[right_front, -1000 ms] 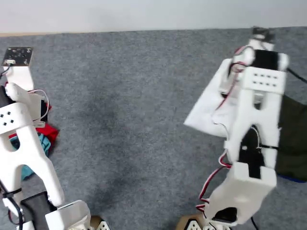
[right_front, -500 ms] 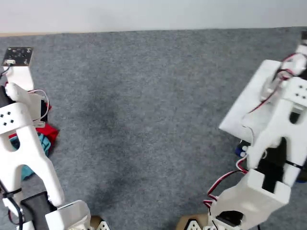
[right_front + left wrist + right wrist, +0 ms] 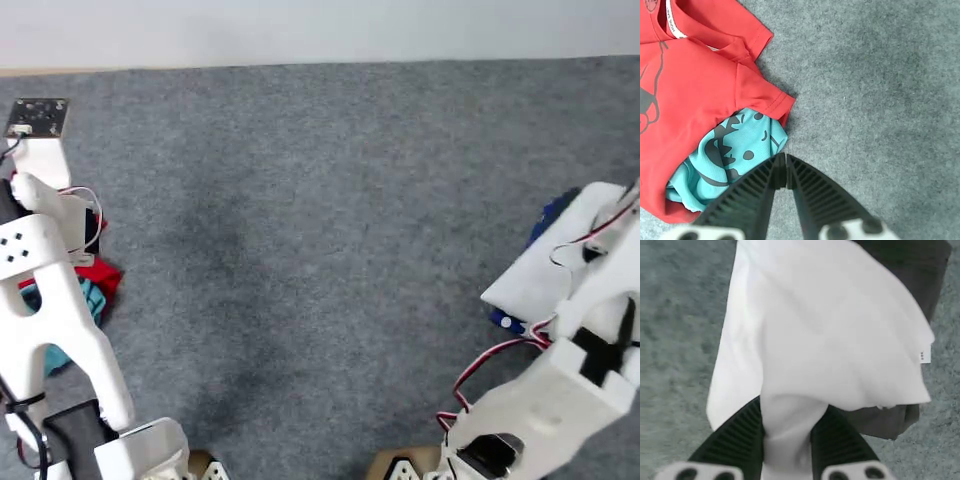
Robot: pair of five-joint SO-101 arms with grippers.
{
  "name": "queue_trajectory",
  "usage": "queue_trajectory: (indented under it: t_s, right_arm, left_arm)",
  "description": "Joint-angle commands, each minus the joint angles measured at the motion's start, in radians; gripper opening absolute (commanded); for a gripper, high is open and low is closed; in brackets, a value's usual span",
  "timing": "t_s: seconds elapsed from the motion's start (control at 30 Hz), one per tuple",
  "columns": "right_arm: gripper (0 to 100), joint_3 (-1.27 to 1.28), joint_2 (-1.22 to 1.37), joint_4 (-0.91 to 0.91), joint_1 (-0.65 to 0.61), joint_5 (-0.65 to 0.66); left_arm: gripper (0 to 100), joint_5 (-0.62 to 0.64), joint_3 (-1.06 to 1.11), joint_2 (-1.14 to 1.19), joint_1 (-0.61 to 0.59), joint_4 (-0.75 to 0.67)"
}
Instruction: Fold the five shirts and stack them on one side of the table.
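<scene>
White shirt (image 3: 830, 330) pinched by the right gripper (image 3: 787, 412)

The two fingers of this gripper were closed on a bunch of the white cloth. The folded shirt lay partly over a dark shirt (image 3: 905, 260) at the right edge of the grey table (image 3: 300, 200), and a blue shirt (image 3: 553, 208) showed beside it. The right arm (image 3: 560, 400) was bent over this pile. The left gripper (image 3: 785, 162) was pressed together on nothing, above the table just beside a red shirt (image 3: 695, 85) that covered a teal shirt (image 3: 735, 160).
</scene>
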Motion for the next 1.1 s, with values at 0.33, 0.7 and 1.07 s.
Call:
queue_trajectory:
  t_s: [0.33,0.7,1.07]
  right_arm:
    - [0.9,-0.011,0.079,-0.156,0.087,0.117]
    - [22.5,-0.017,0.134,-0.211,0.122,0.21]
    - [28.4,-0.054,-0.07,-0.093,0.145,0.216]
  left_arm:
    - [1,0.0,-0.004,-0.015,-0.002,0.02]
    - [1,0.0,-0.004,-0.015,-0.003,0.021]
    - [1,0.0,-0.004,-0.012,-0.003,0.021]
